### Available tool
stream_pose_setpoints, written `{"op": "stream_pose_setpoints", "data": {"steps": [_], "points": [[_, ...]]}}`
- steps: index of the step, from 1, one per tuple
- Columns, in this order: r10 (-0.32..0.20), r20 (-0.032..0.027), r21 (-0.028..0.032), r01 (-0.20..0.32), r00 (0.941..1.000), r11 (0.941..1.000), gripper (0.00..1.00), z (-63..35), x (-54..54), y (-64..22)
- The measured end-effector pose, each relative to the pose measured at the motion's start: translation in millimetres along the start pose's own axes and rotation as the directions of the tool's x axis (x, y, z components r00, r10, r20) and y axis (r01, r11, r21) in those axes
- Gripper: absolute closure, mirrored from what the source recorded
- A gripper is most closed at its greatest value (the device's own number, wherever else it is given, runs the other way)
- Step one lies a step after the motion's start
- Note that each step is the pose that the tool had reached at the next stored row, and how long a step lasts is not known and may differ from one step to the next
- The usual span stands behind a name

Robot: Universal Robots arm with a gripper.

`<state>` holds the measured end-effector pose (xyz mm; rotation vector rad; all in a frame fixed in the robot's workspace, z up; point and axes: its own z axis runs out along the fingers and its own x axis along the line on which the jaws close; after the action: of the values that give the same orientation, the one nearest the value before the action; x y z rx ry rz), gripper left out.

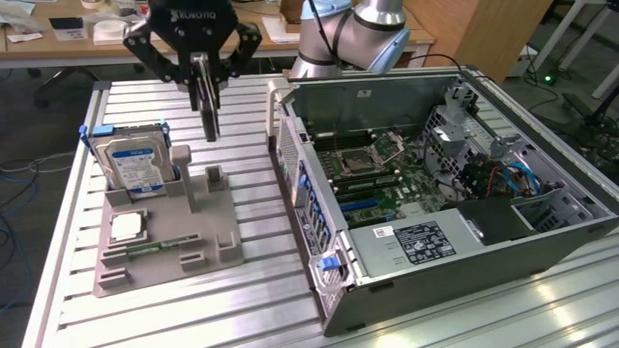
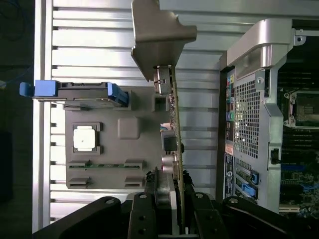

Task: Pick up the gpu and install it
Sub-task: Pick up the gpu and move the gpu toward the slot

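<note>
Gpu (image 1: 210, 116) held aloft.
My pincer (image 1: 205, 74) pinches it upright over the grey holder (image 1: 208, 225), on the exterior view's left of the open case (image 1: 387, 94); a firm, plumb grip should spare its bracket (image 2: 159, 35) the case wall.

The arm (image 1: 356, 32) stands at the far side of the exterior view. The gripper (image 1: 206, 81) points straight down, linkage spread to both sides, jaws closed on the upper edge of the gpu (image 1: 210, 119).
</note>
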<state>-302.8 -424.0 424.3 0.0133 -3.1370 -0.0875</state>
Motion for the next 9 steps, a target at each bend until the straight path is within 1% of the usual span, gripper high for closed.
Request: {"op": "stream_pose_setpoints", "data": {"steps": [2, 3, 5, 7, 8, 9], "points": [[0.000, -0.0001, -0.0004, 0.000, 1.0000, 1.0000, 0.70, -8.9, 0.0, 0.5], [0.000, 0.0000, -0.0013, 0.000, 1.0000, 1.0000, 0.70, -10.2, 0.1, 0.6], [0.000, 0.0000, -0.0012, 0.000, 1.0000, 1.0000, 0.70, -10.0, -0.9, 0.5], [0.000, -0.0001, -0.0009, 0.000, 1.0000, 1.0000, 0.70, -9.3, -9.3, 0.4], [0.000, -0.0003, 0.0011, 0.000, 1.0000, 1.0000, 0.70, -8.8, -13.7, 0.4], [0.000, -0.0001, 0.0104, 0.000, 1.0000, 0.9999, 0.70, -8.5, -17.4, 0.3]]}}
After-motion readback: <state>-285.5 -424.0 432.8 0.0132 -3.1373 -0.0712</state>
